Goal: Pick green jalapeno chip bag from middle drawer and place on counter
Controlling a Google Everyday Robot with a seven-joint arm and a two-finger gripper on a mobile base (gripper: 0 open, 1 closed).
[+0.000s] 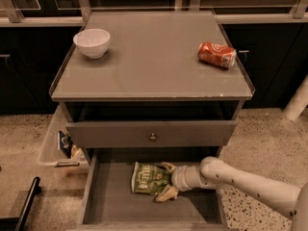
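The gripper (163,182) is down inside the middle drawer (113,203), reached in from the right on the pale arm (250,183). Its two fingers (168,166) are spread apart, one at the far side and one at the near side of the bag's right end. Whether they press on it cannot be told.

The chip bag (148,178) lies flat on the drawer floor, near the centre, its lettering facing up. The drawer is pulled well out, and the floor to the left of the bag is bare.

Above it, the top drawer front (110,134) with its small knob (153,137) stands slightly out from the cabinet. On the counter (149,71) a white bowl (91,42) sits upright near the back left corner. A red can (217,55) lies on its side near the right rim, well apart from the bowl. A pale bin (50,146) with a few small items stands beside the cabinet's left side.
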